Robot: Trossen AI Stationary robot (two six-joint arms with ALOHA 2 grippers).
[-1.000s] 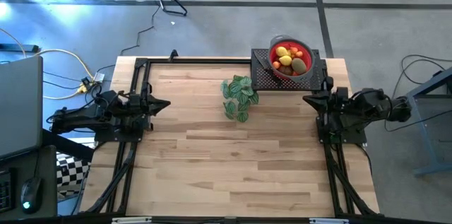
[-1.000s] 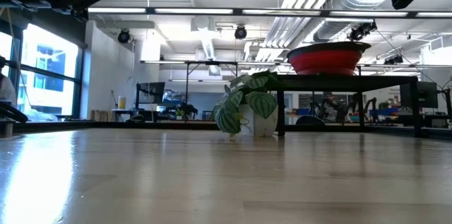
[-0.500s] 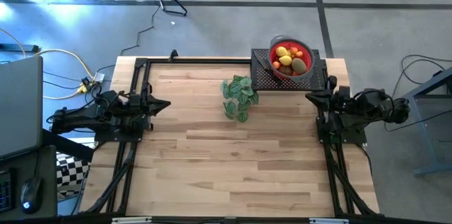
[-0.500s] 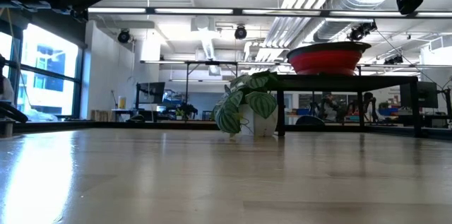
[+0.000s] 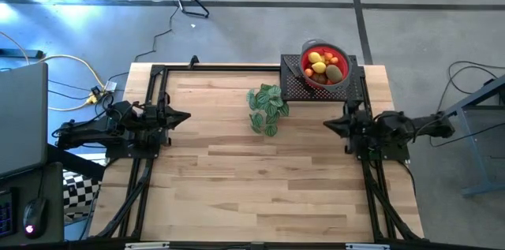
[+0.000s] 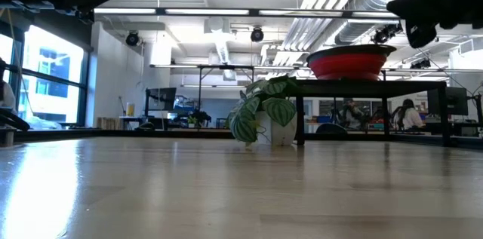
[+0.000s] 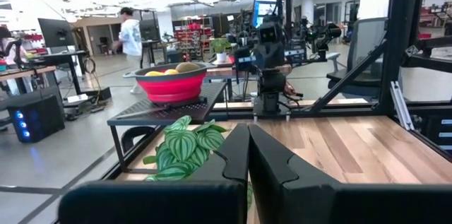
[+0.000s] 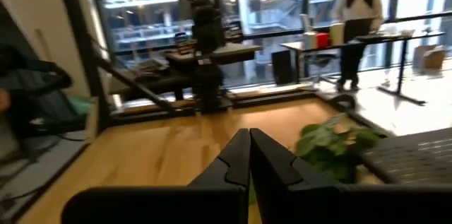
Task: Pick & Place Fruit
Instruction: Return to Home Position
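Fruit (image 5: 324,65) piled in bowl (image 5: 344,75); bowl on raised stand (image 5: 293,86) at far right corner of desk (image 5: 252,171). Plant (image 5: 267,108) just left of stand, possibly touching its leg. Left gripper (image 5: 185,116) at left edge; right gripper (image 5: 327,126) at right edge, before stand.

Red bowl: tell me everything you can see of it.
The red bowl is round and plastic-looking, with a red wall and a grey rim. It sits upright on a black perforated stand at the far edge of the table, on the right arm's side, raised above the wood. Small fruit fill it: yellow, red, orange and brown-green pieces. The leafy sprig stands apart from it. Nothing else touches it.
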